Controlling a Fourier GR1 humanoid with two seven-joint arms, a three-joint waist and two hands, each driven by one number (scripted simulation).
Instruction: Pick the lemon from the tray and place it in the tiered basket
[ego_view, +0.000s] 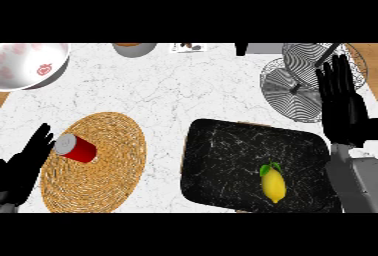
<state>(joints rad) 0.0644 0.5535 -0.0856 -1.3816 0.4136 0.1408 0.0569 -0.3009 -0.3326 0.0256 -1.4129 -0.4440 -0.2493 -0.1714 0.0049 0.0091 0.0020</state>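
A yellow lemon (274, 185) with a green leaf lies on the black marbled tray (221, 160), toward its near right part. The wire tiered basket (295, 82) stands at the far right of the counter. My right hand (342, 107) is open, fingers straight and pointing away, over the tray's far right corner and the basket's near edge, well beyond the lemon. At the lower left edge my left hand (23, 162) rests open beside a woven mat, holding nothing.
A red can (75, 148) stands on the round woven mat (103, 170) at the left. A white patterned bowl (29, 64) sits at the far left corner, a grey cup (134, 48) at the far edge.
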